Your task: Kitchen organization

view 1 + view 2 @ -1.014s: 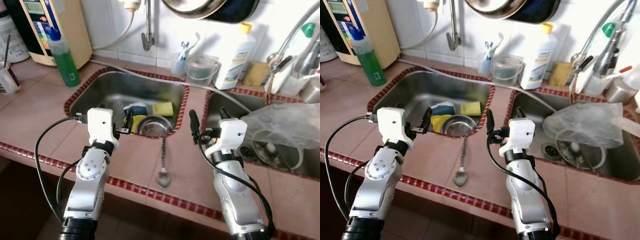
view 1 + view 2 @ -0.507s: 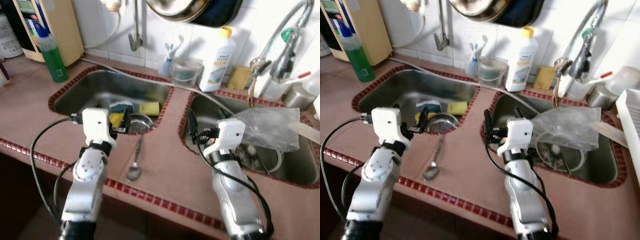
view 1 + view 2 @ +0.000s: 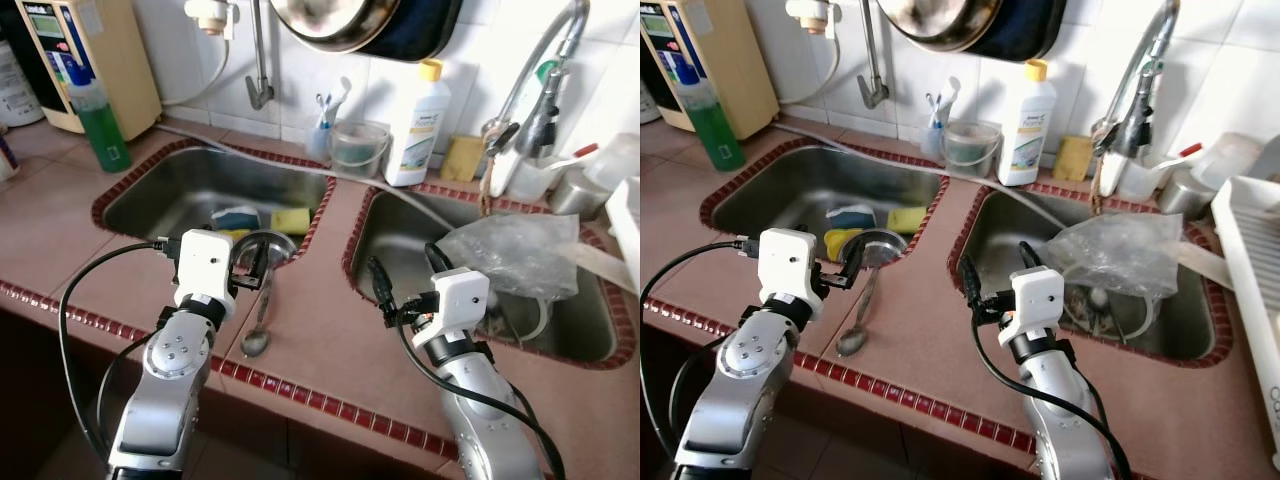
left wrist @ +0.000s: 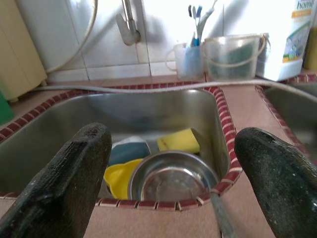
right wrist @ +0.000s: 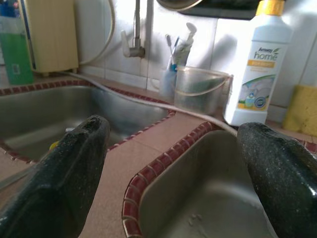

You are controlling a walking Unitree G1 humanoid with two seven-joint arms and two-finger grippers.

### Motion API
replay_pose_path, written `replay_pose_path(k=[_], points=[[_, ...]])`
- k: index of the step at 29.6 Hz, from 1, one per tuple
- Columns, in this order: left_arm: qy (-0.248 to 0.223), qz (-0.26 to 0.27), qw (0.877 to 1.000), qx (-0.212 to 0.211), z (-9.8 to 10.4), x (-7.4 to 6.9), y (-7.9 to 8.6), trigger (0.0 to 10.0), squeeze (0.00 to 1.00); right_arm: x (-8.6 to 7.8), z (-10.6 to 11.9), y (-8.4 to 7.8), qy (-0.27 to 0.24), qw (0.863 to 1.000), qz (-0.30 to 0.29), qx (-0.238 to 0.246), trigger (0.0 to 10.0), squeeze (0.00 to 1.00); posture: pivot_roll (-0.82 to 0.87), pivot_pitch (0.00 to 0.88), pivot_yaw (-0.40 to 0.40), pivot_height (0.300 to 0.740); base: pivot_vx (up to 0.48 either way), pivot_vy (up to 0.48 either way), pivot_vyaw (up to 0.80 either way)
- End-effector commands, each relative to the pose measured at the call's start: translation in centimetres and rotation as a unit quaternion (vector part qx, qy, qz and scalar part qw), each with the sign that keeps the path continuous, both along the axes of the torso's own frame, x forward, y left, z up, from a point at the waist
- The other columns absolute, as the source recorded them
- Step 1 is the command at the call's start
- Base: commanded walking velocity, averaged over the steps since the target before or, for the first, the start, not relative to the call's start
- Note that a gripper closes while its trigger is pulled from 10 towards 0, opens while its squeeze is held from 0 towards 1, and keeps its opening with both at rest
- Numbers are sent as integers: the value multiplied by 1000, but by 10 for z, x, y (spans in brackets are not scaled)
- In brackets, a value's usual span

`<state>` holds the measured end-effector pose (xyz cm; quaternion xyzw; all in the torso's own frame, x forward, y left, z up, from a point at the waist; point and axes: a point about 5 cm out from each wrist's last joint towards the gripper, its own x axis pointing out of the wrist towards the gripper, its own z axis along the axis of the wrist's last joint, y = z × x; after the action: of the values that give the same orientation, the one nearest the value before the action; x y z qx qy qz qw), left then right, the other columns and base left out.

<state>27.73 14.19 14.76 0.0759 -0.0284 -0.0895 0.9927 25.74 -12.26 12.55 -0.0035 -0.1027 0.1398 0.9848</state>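
Your view has swung right since a moment ago, so both sinks now show. The left gripper (image 3: 252,268) hovers, jaws apart, over the spoon (image 3: 259,320) lying on the desk's front edge, handle toward the steel bowl (image 4: 171,181). The right gripper (image 3: 990,285) waits spread over the right sink (image 3: 985,235). Nothing is grasped yet.

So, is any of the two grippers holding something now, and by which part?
Nothing is held. The left gripper is open before the round steel bowl in the left sink; the right gripper is open too.
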Motion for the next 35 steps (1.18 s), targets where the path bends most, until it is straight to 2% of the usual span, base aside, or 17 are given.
replay_pose_path(k=[1, 7, 9, 14, 18, 22, 25, 28, 35], points=[[3, -15, 1000, 6, 1, -4, -5, 10000, 0, -2, 3, -1, -4, 1000, 4, -1, 10000, 0, -95, 85, -7, 740, 0, 0, 0], [24, -23, 999, 17, -8, -16, -8, 10000, 0, -3, 4, 0, 1, 1000, 9, 0, 10000, 0, -94, 92, -11, 740, 0, 0, 0], [50, -65, 997, 7, -13, -25, -14, 10000, 0, -6, 4, 2, 6, 1000, 23, -3, 10000, 0, -91, 97, -15, 740, 0, 0, 0], [59, -77, 995, 19, -18, -32, -18, 10000, 0, -10, 2, 3, 11, 999, 39, -8, 10000, 0, -89, 102, -18, 740, 0, 0, 0], [91, -109, 990, -10, -23, -44, -27, 10000, 0, -16, 2, 3, 17, 997, 70, -18, 10000, 0, -91, 109, -17, 740, 0, 0, 0], [111, -118, 987, -3, -30, -50, -29, 10000, 0, -25, 2, 4, 32, 994, 104, -18, 10000, 0, -96, 117, -21, 740, 0, 0, 0], [116, -113, 987, -11, -31, -50, -29, 10000, 0, -29, 3, 6, 34, 992, 124, -21, 10000, 0, -97, 119, -21, 740, 0, 0, 0], [139, -84, 986, -38, -33, -45, -25, 10000, 0, -37, 7, 6, 40, 985, 168, -19, 10000, 0, -104, 120, -25, 740, 0, 0, 0], [162, -51, 984, -56, -34, -39, -23, 10000, 0, -44, 17, 8, 44, 978, 204, -8, 10000, 0, -115, 121, -27, 740, 0, 0, 0]])
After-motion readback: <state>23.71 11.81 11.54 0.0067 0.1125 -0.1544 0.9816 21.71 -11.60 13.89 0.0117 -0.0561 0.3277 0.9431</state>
